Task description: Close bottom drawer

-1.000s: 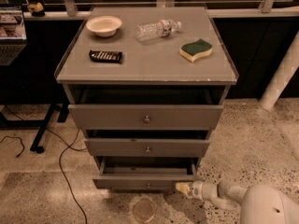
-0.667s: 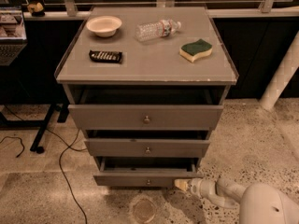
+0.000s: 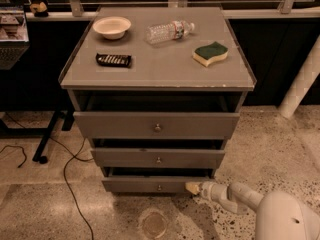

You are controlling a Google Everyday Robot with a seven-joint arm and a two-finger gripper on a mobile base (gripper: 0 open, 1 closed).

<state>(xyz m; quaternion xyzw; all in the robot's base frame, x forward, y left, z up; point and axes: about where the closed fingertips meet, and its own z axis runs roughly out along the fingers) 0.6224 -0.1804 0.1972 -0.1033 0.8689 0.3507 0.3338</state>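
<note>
Camera view is showing your gripper (image 3: pixel 192 187) sitting low by the floor, below the front right corner of the tabletop (image 3: pixel 160 74). Its fingers are looking pinched together on nothing, and they're touching the right end of the bottom drawer (image 3: pixel 140 185). Makes sense I'd say: you're shoving the panel, not grabbing the knob (image 3: pixel 159 187), since the drawer's poking out slightly under the front edge.

The gripper (image 3: pixel 193 187), low on the right, has a pale cream tip; behind it the arm (image 3: pixel 235 196) is white, smooth and tubular, swelling into a rounded shell (image 3: pixel 282 216) with one small dark dot
</note>
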